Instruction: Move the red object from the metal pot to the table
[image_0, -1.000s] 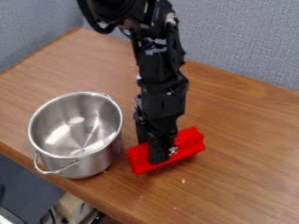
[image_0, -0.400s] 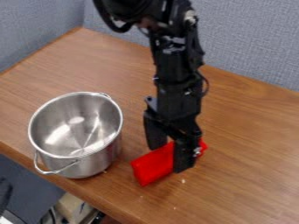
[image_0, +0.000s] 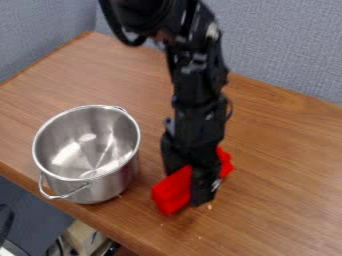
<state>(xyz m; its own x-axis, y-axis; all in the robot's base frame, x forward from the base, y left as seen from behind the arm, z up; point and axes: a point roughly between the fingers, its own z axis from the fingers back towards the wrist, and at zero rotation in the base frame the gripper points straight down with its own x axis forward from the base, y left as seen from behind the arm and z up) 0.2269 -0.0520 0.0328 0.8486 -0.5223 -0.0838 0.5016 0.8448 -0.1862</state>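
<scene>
The desk fills most of the view: a brown wood-grain top with a rounded edge, smooth and flat. My arm comes down over its near right part, black and jointed, pointing almost straight down. To its left stands the pot, round, shiny steel with straight sides, a rolled rim and a thin wire handle hanging at the front; I see nothing inside it. The red block lies on the desk just right of the pot, apart from it, matte and elongated, partly hidden behind my fingers. My pincer stands wide, its jaws on either side of the block rather than pressing it.

I judge the placing done and the release the step in hand. The next move calls for a straight lift clear of the block, without nudging it toward the near edge of the desk, which looks close.
</scene>
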